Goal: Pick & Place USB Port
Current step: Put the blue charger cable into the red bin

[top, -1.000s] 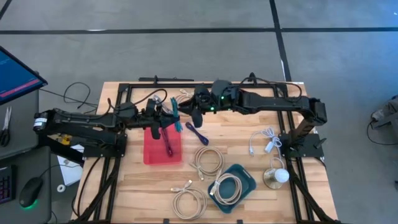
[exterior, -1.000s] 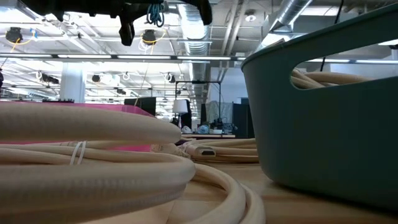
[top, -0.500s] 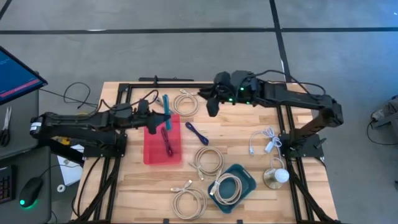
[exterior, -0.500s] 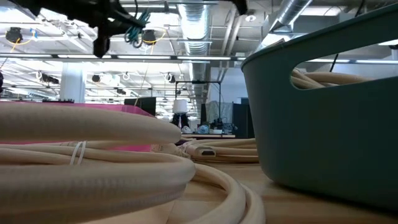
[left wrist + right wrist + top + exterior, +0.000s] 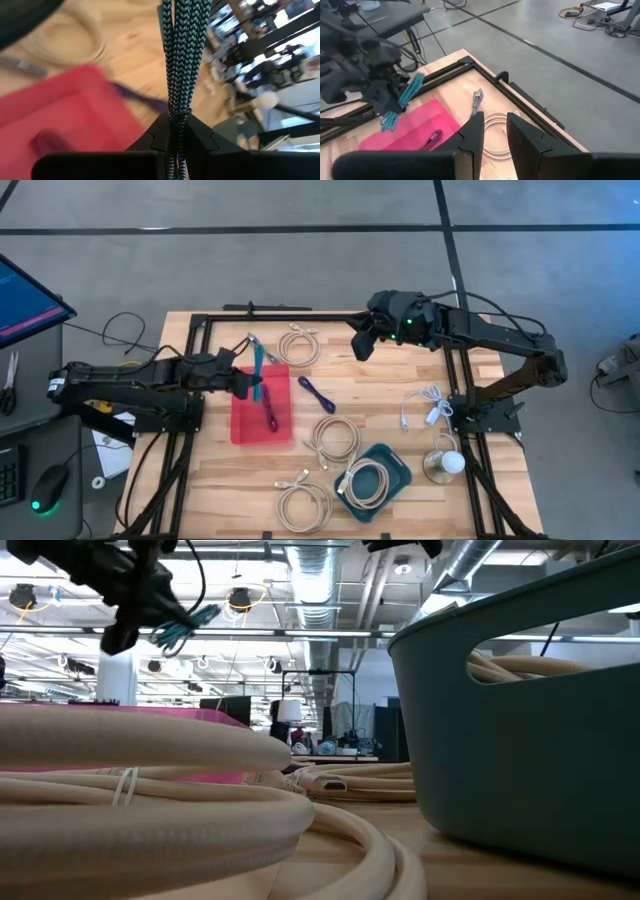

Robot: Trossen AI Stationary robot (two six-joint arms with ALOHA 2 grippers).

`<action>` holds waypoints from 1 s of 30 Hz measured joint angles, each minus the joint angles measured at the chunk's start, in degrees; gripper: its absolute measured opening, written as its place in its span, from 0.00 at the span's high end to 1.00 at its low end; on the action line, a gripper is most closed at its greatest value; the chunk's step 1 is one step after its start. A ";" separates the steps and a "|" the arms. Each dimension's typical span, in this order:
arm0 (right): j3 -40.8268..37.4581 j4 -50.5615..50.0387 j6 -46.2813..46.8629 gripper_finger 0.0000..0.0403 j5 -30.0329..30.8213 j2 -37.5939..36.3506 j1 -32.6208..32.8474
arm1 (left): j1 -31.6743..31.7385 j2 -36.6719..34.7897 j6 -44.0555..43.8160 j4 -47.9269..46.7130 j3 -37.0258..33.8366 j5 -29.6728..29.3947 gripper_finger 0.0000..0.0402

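My left gripper (image 5: 247, 380) is shut on a bundled teal braided USB cable (image 5: 258, 366) and holds it in the air over the far end of the red bin (image 5: 248, 425). A dark red cable (image 5: 270, 410) lies in that bin. The low view shows the teal bundle (image 5: 180, 628) hanging aslant beside the left gripper (image 5: 125, 628). My right gripper (image 5: 362, 342) hovers over the table's far side, right of the middle. Its fingers are a little apart, with nothing between them (image 5: 492, 135). My left gripper pinches the teal bundle's several strands (image 5: 175, 116) between its two fingers, about midway along the bundle (image 5: 400, 102). The fingers come from the table's left, slanting a little downward, and lie across the bundle. The cable is lifted clear, both ends free and aslant.
A purple cable (image 5: 318, 393) lies right of the red bin. Cream coiled cables lie at the far middle (image 5: 300, 345), the centre (image 5: 335, 438) and the near edge (image 5: 305, 505). One more sits in the teal bin (image 5: 395, 460). A white cable (image 5: 425, 405) lies at the right.
The two grippers stood close together over the far middle and have drawn apart. My left gripper has carried the teal bundle toward the table's left edge and somewhat down, rolling so the bundle now hangs aslant. My right gripper has pulled away toward the right edge and risen.
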 joint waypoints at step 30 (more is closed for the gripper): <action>-0.02 -2.99 0.00 0.81 3.18 -0.52 -0.02 | -6.35 11.31 -20.16 -10.90 -5.59 1.73 0.94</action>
